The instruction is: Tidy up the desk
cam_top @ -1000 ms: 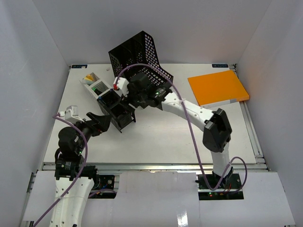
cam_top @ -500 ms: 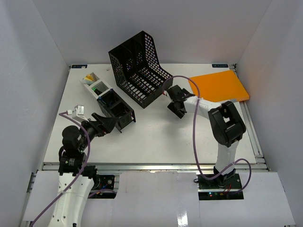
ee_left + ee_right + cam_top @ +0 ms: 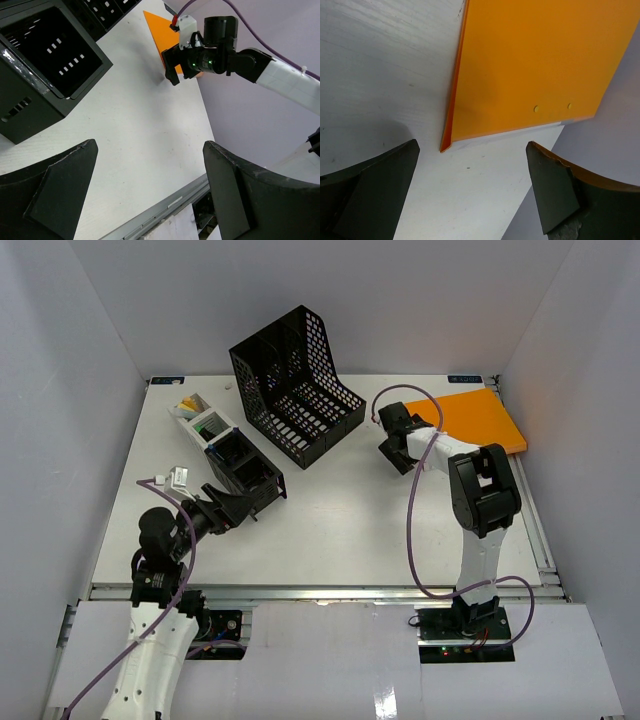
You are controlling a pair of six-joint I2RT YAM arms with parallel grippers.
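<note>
- The surface [image 3: 330,520] is a large, flat, white rectangular tabletop. It lies level and fills the floor of the enclosure.
- The white walls [image 3: 80,390] meet it on the left, far and right sides.
- A metal rail [image 3: 320,590] runs the full width of its near edge, and a side rail [image 3: 537,520] runs down its right edge.
- Close up, its matte white finish shows faint grain and a few small dark specks.
</note>
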